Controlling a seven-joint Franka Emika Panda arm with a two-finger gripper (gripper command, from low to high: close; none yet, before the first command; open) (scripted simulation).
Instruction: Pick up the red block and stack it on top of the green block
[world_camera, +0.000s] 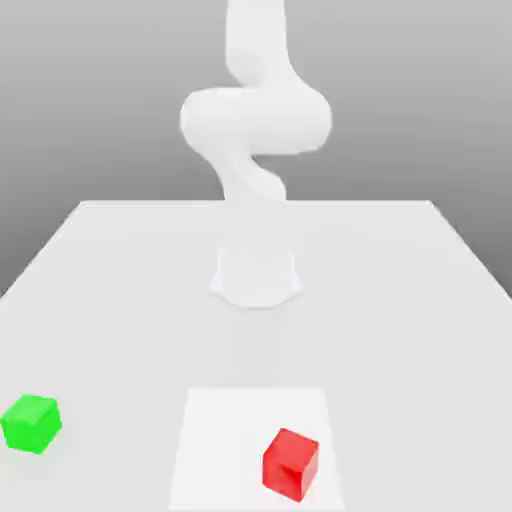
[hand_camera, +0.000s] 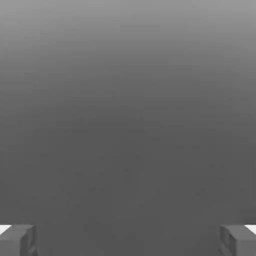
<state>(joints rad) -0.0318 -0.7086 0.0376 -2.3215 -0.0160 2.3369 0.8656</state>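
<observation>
Exterior view, near to far: red block on the table at the front, right of centre; green block well apart toward the exterior view's left; arm behind. Hand view: gripper jaws wide apart, gripping nothing.

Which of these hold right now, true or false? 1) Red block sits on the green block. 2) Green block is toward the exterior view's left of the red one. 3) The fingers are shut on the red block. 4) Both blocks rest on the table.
1) False: the red block sits on the table, apart from the green block.
2) True.
3) False: the fingers are spread wide with nothing between them.
4) True.
</observation>
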